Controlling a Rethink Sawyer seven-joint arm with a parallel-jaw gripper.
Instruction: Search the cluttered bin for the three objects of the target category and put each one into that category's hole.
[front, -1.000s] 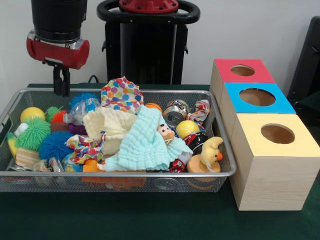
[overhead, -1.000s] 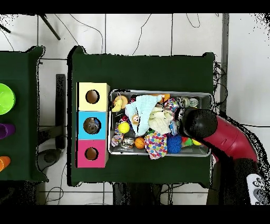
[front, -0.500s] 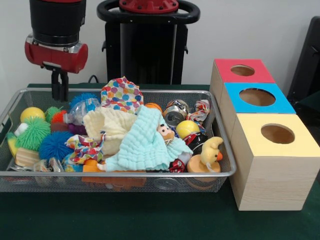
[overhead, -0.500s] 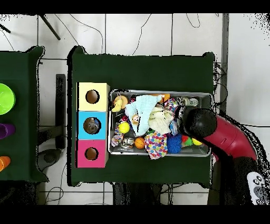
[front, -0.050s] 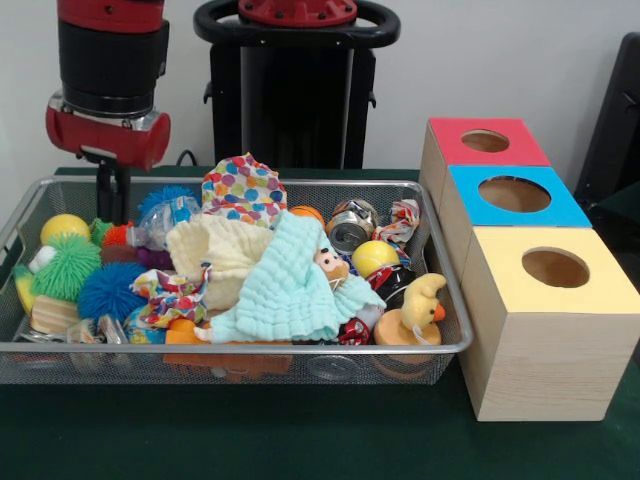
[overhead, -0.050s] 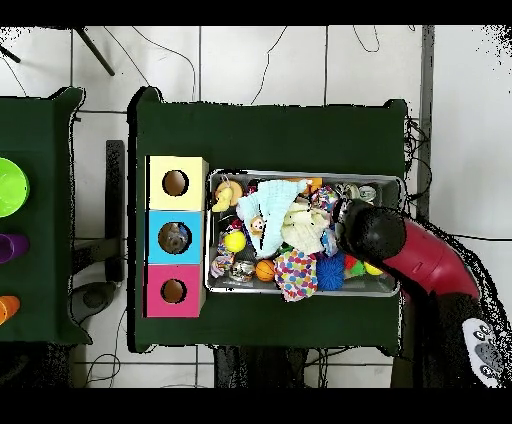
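The pincer (front, -0.050s: 112, 205) hangs above the wire bin (front, -0.050s: 300, 355), its tips close together and holding nothing, just above an orange spiky ball (front, -0.050s: 117, 234). The bin is full of toys and cloths, beside three boxes (front, -0.050s: 540, 330) with holes.

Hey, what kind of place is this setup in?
Probably a robotics lab: a robot arm over a wire bin of toys, colour-topped sorting boxes with holes, and loose cables on the tiled floor.
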